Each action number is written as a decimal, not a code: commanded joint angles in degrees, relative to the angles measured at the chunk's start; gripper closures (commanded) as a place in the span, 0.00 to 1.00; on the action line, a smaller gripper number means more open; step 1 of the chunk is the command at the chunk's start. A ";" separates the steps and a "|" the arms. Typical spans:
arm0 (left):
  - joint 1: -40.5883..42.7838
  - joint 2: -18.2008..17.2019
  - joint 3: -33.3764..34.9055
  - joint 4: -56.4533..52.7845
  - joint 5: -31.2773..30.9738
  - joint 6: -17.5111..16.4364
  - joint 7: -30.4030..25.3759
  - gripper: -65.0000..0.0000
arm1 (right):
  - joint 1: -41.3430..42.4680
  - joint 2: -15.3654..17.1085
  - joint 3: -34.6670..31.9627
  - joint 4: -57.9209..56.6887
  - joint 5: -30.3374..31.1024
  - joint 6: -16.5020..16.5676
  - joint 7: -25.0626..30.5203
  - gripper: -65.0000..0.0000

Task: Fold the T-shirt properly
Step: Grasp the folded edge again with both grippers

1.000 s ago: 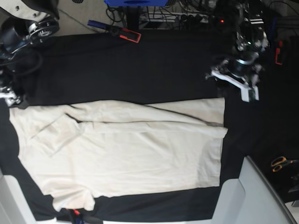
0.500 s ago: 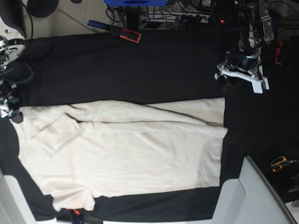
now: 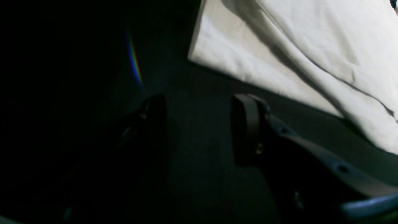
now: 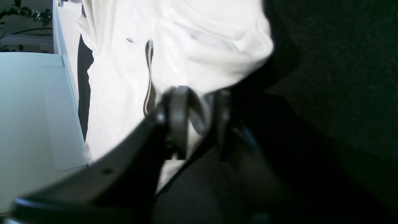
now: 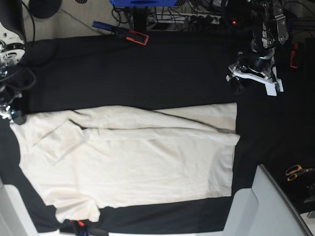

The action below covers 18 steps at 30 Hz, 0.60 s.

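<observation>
The T-shirt [image 5: 157, 157] lies spread across the near part of the black table cover [image 5: 162, 69], toward the left as I look from this near side. It's plain, off-white and rumpled, with a long ridge of cloth running left to right along its far part and a bunched bit sticking out at the near left. A flap lies slantwise on the left, and a strip of the cloth reaches beyond the ridge at the far right.

Over at the far left corner, the right gripper [image 4: 202, 124] has its fingers drawn close together, grasping a pinch of the shirt's edge; the cloth puckers between them.

The left gripper [image 3: 199, 127] is on the other side, just beyond the shirt's far right corner. Its fingers are spread apart, released, with only black cover visible between them, and it touches none of the shirt.

Off to the right lie scissors with orange handles [image 5: 295, 172]. A blue-and-red tool [image 5: 120, 33] sits at the far side, left of the middle. Pale panels [image 5: 275, 201] flank the near corners.
</observation>
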 commanded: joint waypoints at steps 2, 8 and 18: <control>0.06 -0.58 -0.20 0.76 -0.51 -0.48 -0.98 0.53 | 1.22 1.29 -0.12 0.68 1.17 0.95 0.78 0.97; -0.38 -0.23 -0.20 0.67 -0.60 -0.48 -1.15 0.52 | 1.14 1.21 -0.12 0.59 1.08 0.95 0.61 0.99; -3.28 4.43 -8.38 -3.46 -0.69 -0.48 -1.06 0.34 | 0.87 1.12 -0.12 0.59 1.08 0.95 0.34 0.99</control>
